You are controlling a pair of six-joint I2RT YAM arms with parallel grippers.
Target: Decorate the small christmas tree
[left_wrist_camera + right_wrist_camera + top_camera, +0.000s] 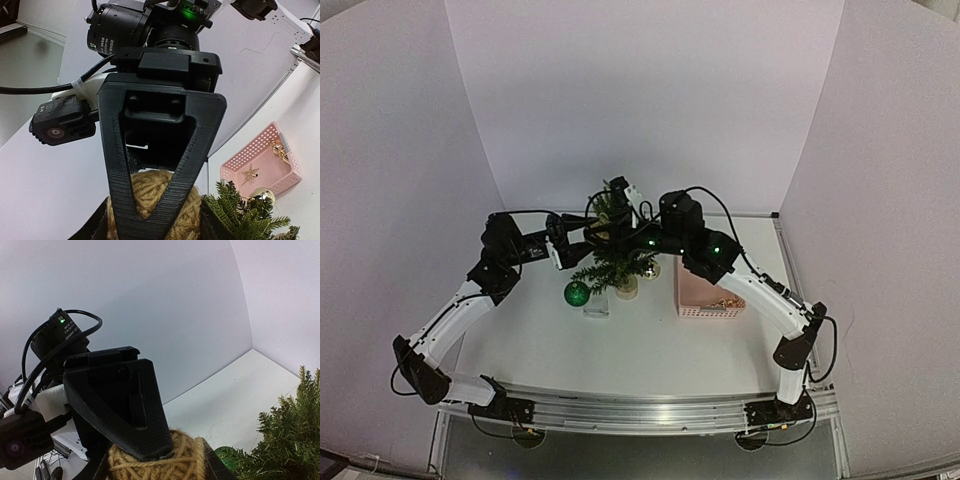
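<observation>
The small christmas tree (616,262) stands mid-table on its pale base; its branches show in the left wrist view (240,215) and the right wrist view (290,430). Both grippers meet beside its top on a tan yarn ball (145,192) (185,462). My left gripper (588,236) (152,222) has its fingers against both sides of the ball. From the opposite side my right gripper (620,232) (157,467) is shut on the same ball. Each wrist view is largely blocked by the other gripper's black finger.
A pink basket (705,290) (260,160) right of the tree holds a gold star (249,173) and other gold ornaments. A gold bauble (650,270) (260,196) sits by the tree. A green bauble (577,293) (227,455) is at the tree's left. White walls enclose the table.
</observation>
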